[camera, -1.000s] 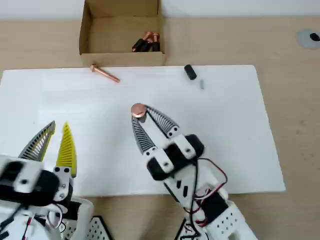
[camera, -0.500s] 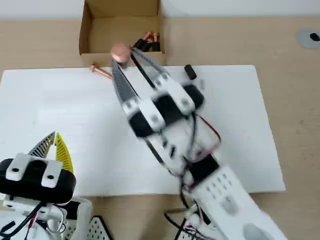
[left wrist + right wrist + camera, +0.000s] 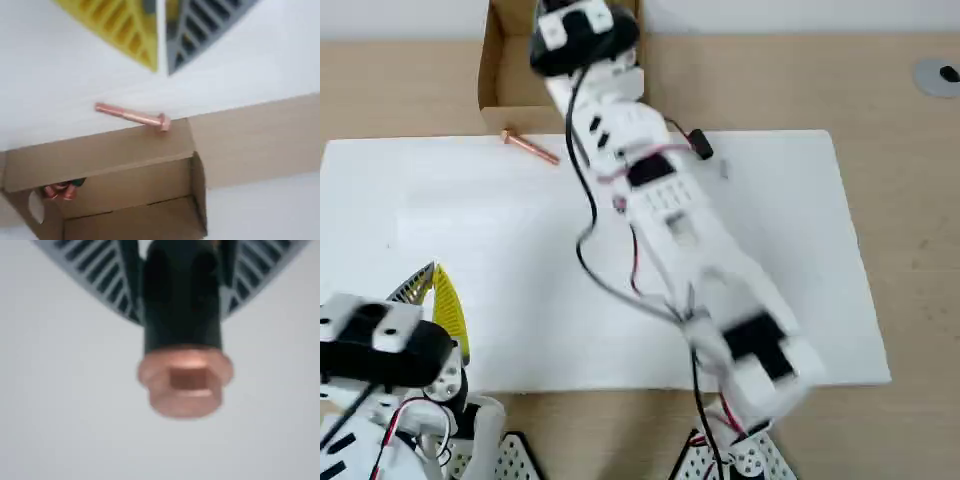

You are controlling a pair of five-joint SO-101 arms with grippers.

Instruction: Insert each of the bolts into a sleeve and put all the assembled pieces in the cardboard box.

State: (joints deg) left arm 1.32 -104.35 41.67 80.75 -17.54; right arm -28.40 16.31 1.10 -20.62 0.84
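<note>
My right gripper (image 3: 182, 317) is shut on an assembled piece: a black sleeve (image 3: 182, 300) with a copper bolt head (image 3: 185, 382) sticking out of it. In the high view the right arm (image 3: 640, 170) stretches across the white board, and its wrist hangs over the cardboard box (image 3: 490, 75). A loose copper bolt (image 3: 530, 146) lies on the board just in front of the box, also seen as the bolt (image 3: 132, 116). A loose black sleeve (image 3: 700, 143) lies at the board's far edge. My left gripper (image 3: 432, 295) rests at the near left, fingers together and empty.
The white board (image 3: 800, 300) covers most of the wooden table. Inside the box (image 3: 125, 160) lie assembled pieces (image 3: 60, 190) against one wall. A small grey object (image 3: 938, 75) sits at the far right table edge.
The right arm swung from the board's middle out over the box, carrying the sleeved bolt. The left gripper's fingers closed together.
</note>
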